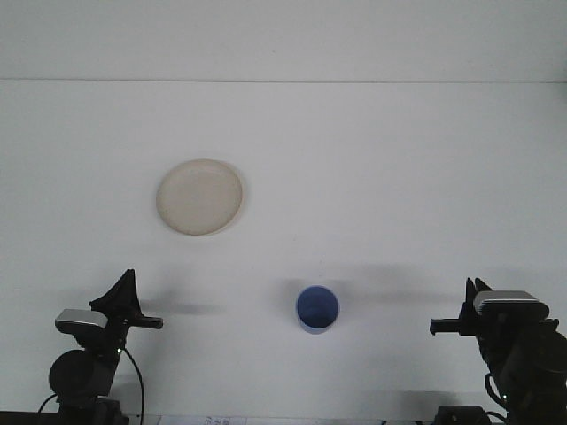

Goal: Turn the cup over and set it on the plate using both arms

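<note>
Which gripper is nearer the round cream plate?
Left. The left gripper sits below the round cream plate, slightly to its left; the right gripper is far off to its lower right.

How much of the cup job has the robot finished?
Part of it looks done: the blue cup stands on the table with its opening up. Neither arm holds anything; the left gripper and right gripper sit low at the near edge, away from the cup. Still left: the cup has to go onto the cream plate, which has nothing on it.
</note>
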Robot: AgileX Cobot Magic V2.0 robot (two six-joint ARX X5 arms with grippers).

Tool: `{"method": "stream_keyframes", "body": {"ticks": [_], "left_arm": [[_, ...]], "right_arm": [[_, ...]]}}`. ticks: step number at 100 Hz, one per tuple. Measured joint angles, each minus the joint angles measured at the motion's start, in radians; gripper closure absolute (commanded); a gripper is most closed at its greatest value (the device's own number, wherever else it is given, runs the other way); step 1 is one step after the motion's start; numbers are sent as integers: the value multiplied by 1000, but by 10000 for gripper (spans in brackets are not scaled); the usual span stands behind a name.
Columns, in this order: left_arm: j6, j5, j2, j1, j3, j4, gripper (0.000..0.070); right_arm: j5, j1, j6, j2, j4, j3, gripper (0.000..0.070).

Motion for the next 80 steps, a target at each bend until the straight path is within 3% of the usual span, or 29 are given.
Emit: {"method": "stream_keyframes", "body": {"ticks": [15,39,51,64,80], "left_arm": [[-55,0,7,0,42,-27,688],[-137,0,224,0,459,-353,688],[-113,2,420,0,697,-555,688],[-26,12,630,-1,941,-722,688],[14,94,838,-6,1130,-866,688]], "right_arm": [[0,0,0,-1,0,0,700],[1,0,0,-1,0,0,700],[0,0,0,-1,0,0,700],[0,0,0,-1,0,0,700],[0,0,0,-1,0,0,700]]}}
